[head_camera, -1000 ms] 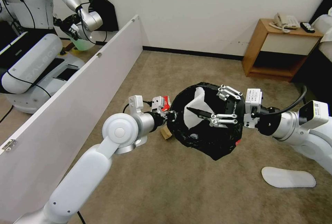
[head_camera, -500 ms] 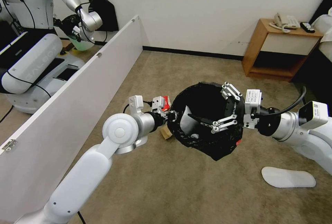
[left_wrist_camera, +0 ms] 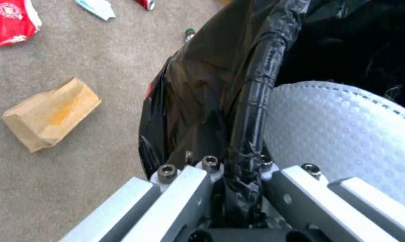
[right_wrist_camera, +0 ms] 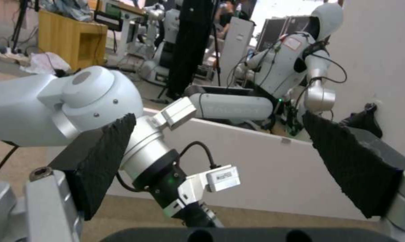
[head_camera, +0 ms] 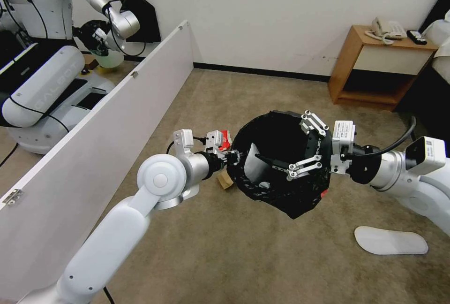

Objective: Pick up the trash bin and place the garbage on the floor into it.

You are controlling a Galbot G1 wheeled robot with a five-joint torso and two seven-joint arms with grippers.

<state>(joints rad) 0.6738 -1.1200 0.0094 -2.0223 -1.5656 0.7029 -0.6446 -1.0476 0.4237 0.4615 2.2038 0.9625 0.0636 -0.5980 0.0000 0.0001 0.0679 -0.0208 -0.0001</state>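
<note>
Beige short-pile carpet floor under a bin held aloft between both arms.

Held above the floor in the head view, the small round trash bin shows almost wholly as crinkly black bag; only a sliver of red peeks out at its lower right edge. The left gripper is pinched onto the bag-wrapped rim, and a white dimpled slipper lies inside, partly cut off. The right gripper hovers over the bin's mouth, spread wide and holding nothing. On the floor lie a brown cardboard piece, a red paper carton, a light-blue face mask cropped at the edge, and a second white slipper. The bin's depths are too dark to read.
</note>
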